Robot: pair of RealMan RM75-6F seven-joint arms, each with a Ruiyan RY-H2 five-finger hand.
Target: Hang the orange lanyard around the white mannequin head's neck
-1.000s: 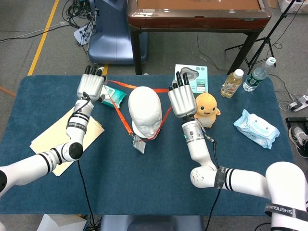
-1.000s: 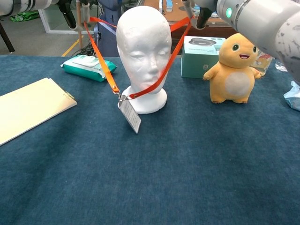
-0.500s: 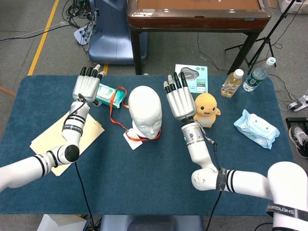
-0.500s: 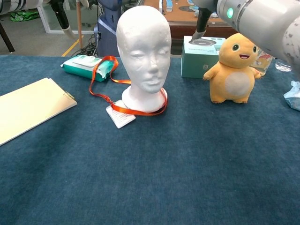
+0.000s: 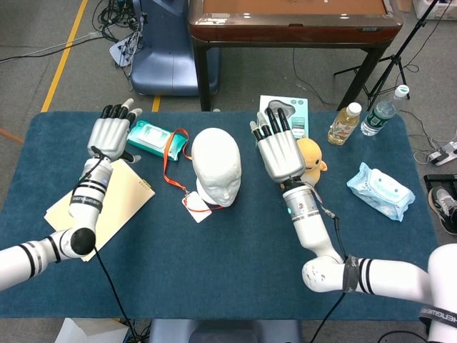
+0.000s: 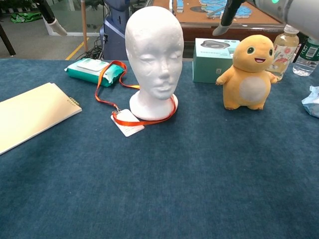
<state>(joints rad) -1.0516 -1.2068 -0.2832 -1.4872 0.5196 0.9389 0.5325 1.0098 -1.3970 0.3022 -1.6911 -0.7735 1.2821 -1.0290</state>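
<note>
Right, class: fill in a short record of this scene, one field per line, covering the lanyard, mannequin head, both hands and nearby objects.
lanyard: orange lanyard looped around the base of the white mannequin head, slack end on the wipes pack
badge: flat on table
left hand: open, holding nothing
right hand: open, holding nothing
nearby: yellow plush toy, teal box

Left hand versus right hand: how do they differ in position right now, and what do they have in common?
The left hand is raised above the yellow folder's far edge, left of the mannequin head; the right hand is raised just left of the plush toy, right of the head. The left sits farther from the head. Both are open, fingers spread, holding nothing; the orange lanyard lies released.
</note>
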